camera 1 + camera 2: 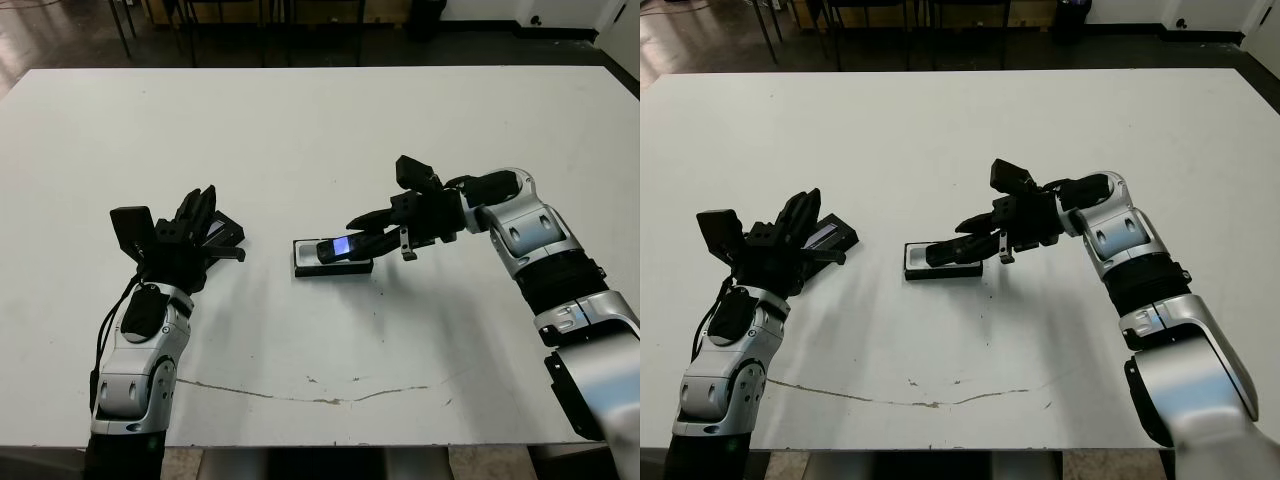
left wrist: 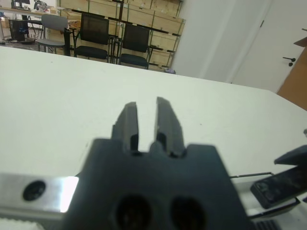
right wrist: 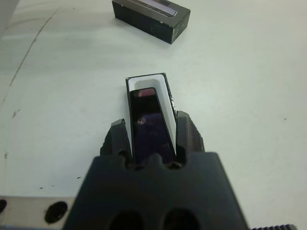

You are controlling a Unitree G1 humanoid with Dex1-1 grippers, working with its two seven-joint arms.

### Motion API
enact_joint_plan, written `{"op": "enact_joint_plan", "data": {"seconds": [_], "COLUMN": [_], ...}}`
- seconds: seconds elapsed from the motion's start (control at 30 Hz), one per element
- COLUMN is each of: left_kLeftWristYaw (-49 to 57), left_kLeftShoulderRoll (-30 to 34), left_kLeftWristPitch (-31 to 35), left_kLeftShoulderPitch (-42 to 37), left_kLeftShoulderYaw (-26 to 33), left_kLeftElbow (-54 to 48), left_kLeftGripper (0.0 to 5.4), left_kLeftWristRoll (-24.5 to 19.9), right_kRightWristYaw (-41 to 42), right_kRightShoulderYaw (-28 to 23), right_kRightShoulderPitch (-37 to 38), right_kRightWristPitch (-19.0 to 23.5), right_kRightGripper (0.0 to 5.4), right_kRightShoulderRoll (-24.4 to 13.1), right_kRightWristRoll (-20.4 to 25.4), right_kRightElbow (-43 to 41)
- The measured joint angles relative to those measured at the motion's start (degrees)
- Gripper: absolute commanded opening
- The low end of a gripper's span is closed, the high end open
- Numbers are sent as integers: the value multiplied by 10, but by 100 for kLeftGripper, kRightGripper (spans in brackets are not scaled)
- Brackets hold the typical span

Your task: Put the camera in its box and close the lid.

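A: Where is the slim black rectangular camera (image 3: 149,122) with the bluish patch on its face?

B: Clamped between the two black fingers (image 3: 188,135) of the right gripper (image 1: 368,238), one on each long side. It sits tilted over the shallow black box (image 1: 332,266) with the white lining, its far end down inside the tray and its near end raised.

A: And the flat black lid (image 3: 151,19) with the silvery strip?

B: On the white tabletop (image 1: 320,130), well apart from the box, just beside the left gripper (image 2: 146,120).

A: Is the left gripper holding anything?

B: No. Its fingers stand slightly apart with a narrow gap, nothing between them, raised above the tabletop.
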Motion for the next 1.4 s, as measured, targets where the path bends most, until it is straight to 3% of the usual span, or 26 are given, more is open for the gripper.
{"op": "enact_joint_plan", "data": {"seconds": [0.57,1.4], "left_kLeftWristYaw": [0,0], "left_kLeftShoulderRoll": [0,0], "left_kLeftWristPitch": [-5,-4], "left_kLeftShoulderPitch": [0,0], "left_kLeftShoulderYaw": [-1,-2], "left_kLeftElbow": [3,2], "left_kLeftGripper": [0,0], "left_kLeftWristRoll": [1,0], "right_kRightWristYaw": [-3,-34], "right_kRightShoulderYaw": [-3,42], "right_kRightShoulderPitch": [-1,-2], "right_kRightWristPitch": [-7,-18], "right_kRightGripper": [33,33], "right_kRightShoulderRoll": [4,17], "right_kRightWristRoll": [-6,-77], "right_kRightElbow": [14,-10]}}
